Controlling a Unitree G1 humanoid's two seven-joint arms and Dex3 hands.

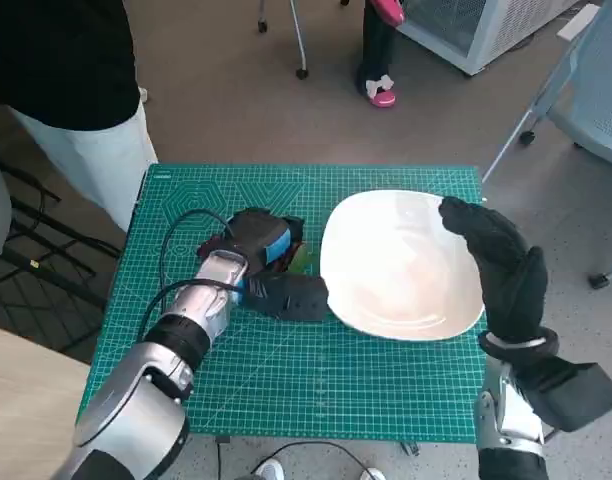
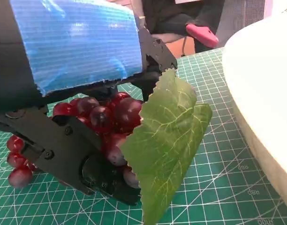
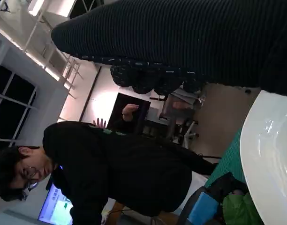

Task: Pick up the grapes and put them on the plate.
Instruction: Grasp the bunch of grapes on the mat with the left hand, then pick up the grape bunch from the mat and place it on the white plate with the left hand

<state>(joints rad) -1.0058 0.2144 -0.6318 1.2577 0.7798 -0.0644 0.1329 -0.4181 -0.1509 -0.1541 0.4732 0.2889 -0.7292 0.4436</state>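
Grapes (image 2: 103, 119) with a green leaf (image 2: 169, 140) sit inside the left robot hand (image 1: 261, 245), whose fingers close around them on the green mat (image 1: 316, 390) of the desk. Just beside this robot hand lies the white plate (image 1: 401, 265). The right robot hand (image 1: 501, 265) hovers spread at the plate's far rim. In the head view the grapes are almost hidden. A person (image 3: 115, 171) sits behind.

My small table is covered by a green cutting mat (image 1: 286, 370) printed with a pale grid. On the mat, toward my right, sits a wide white plate (image 1: 401, 262), its far edge near the mat's right border. Just beside the plate, on my left, is the bunch of dark red grapes (image 2: 103, 117) with a green leaf (image 2: 169, 136), held in my left hand and apart from the plate's rim.
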